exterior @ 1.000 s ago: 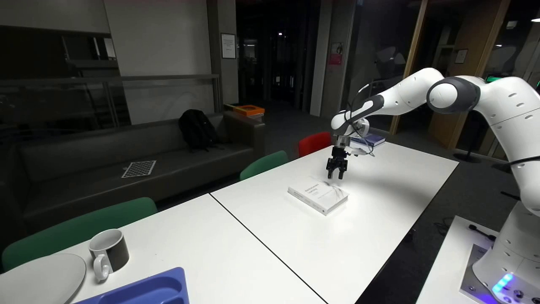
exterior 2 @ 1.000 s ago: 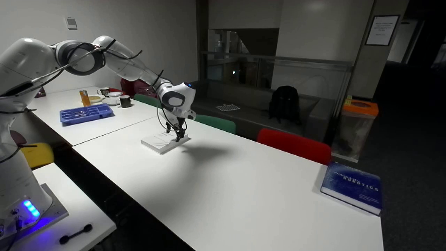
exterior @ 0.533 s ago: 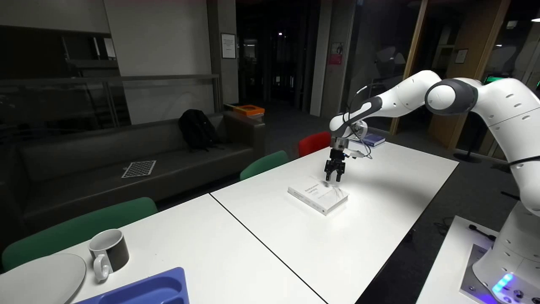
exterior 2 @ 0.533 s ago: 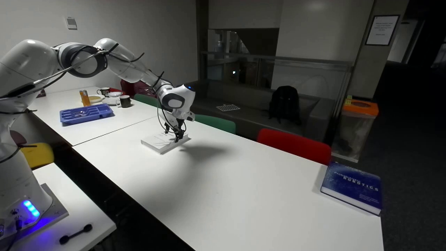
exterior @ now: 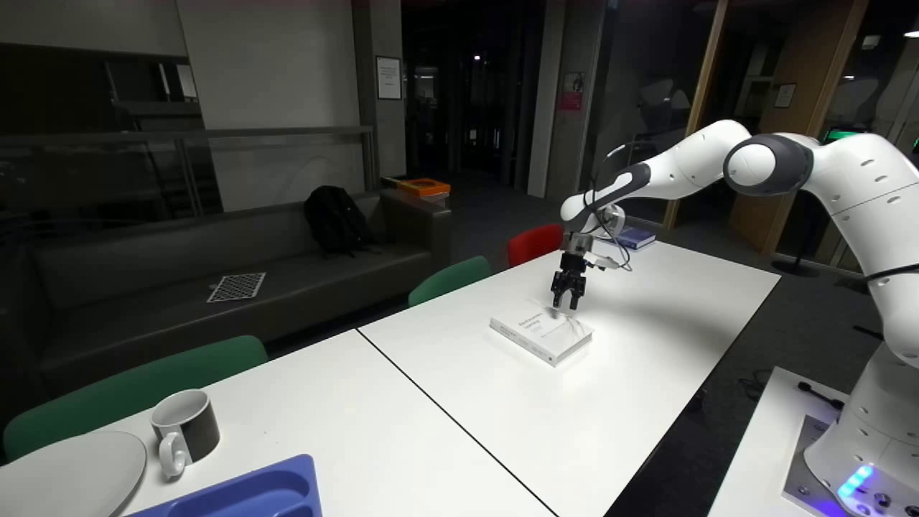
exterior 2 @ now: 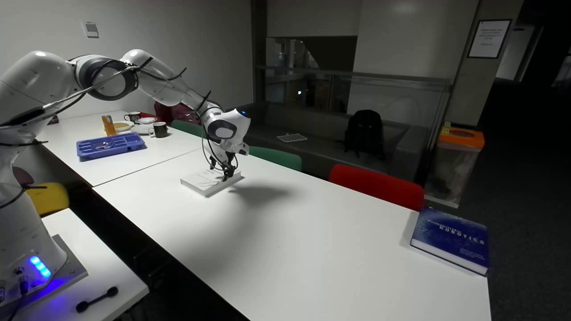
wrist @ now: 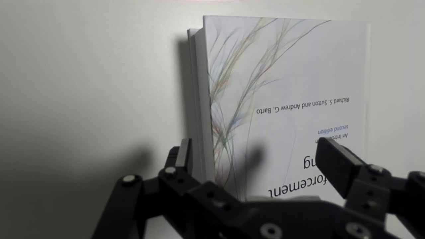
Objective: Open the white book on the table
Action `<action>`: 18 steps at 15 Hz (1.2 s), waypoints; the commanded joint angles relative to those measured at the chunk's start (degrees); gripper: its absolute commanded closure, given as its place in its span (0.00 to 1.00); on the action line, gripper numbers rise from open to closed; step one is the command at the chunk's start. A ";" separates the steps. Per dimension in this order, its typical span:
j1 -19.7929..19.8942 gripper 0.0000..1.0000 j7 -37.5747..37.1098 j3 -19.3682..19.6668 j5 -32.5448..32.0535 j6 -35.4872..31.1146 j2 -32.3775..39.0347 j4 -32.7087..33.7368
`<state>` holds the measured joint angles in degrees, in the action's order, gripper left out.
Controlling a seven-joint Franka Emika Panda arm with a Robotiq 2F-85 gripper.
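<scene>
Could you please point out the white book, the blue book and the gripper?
White book (wrist: pixel 285 94): wrist view, on its front cover.
Blue book (exterior 2: pixel 453 240): in an exterior view, on its cover.
Gripper (wrist: pixel 255 146): wrist view, midway between its fingertips.

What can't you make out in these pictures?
White book: wrist view, title partly hidden by the gripper.
Blue book: in an exterior view, partly hidden by the arm.
Plate: same view, cut off by left and bottom edges.
Blue tray: same view, cut off by bottom edge.
Wall notice: same view, print too small.
</scene>
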<state>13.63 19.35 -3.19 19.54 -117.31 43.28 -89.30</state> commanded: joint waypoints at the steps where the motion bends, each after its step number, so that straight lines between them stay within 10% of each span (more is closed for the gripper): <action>1: 1.10 0.00 1.82 -1.30 0.84 1.26 1.86 2.82; 18: 1.99 0.00 4.50 -4.29 2.65 1.26 4.68 6.29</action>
<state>13.77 22.79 -5.62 20.19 -118.12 48.30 -83.94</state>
